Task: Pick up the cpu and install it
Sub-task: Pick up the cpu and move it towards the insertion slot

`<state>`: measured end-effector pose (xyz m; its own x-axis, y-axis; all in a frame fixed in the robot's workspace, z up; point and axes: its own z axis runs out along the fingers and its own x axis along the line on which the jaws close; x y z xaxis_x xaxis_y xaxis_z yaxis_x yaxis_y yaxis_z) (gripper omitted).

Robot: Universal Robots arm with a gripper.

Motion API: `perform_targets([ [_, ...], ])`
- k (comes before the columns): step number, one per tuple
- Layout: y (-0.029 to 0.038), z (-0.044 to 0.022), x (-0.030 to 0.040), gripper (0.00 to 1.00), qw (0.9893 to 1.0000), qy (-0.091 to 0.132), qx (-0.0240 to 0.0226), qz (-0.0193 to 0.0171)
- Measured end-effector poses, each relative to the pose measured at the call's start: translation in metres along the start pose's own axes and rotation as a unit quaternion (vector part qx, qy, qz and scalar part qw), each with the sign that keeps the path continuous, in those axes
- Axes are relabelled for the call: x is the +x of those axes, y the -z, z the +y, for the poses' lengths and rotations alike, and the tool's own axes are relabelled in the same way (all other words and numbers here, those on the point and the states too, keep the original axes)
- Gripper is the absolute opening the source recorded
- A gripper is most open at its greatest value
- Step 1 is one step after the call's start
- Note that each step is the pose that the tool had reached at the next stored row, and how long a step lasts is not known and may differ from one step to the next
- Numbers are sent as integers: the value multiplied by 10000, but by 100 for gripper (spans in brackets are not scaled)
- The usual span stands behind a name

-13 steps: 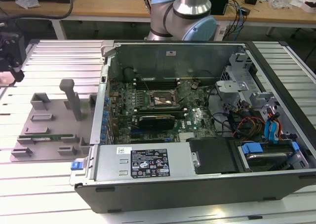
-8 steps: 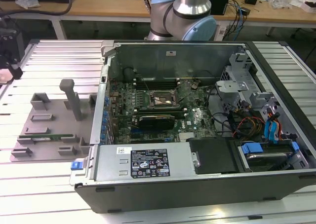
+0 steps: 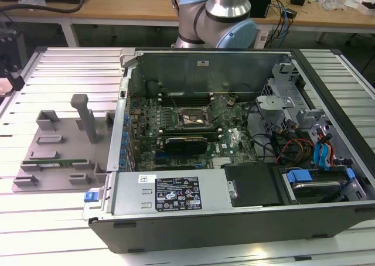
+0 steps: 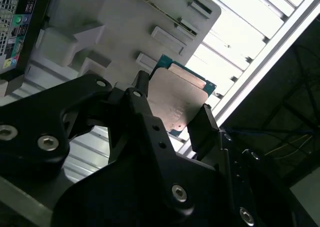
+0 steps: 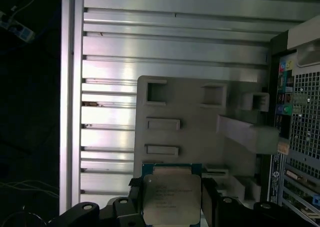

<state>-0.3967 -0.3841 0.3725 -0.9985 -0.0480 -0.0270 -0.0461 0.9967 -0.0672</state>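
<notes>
Two fingers [image 4: 202, 124] of the gripper [image 4: 175, 104] clamp the cpu [image 5: 171, 197] by opposite edges, its metal plate turned toward both wrist views. It appears held high above the table, off to the side of the grey tray [image 5: 192, 137]. The computer case [image 3: 205, 67] and its socket [image 3: 190, 118] lie beside that tray.

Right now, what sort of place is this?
Probably a robotics or electronics lab: an open computer case lies on a slatted metal table, and wooden benches with cables stand behind.
</notes>
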Motion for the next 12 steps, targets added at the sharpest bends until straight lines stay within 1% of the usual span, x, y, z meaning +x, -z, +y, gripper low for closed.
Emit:
perform_targets([
  [5,53,-4,-1,55,10000,0,3,0],
  [6,93,-6,-3,55,10000,0,6,0],
  [8,120,-8,-3,55,10000,0,9,0],
  [12,230,-15,-6,55,10000,0,20,1],
])
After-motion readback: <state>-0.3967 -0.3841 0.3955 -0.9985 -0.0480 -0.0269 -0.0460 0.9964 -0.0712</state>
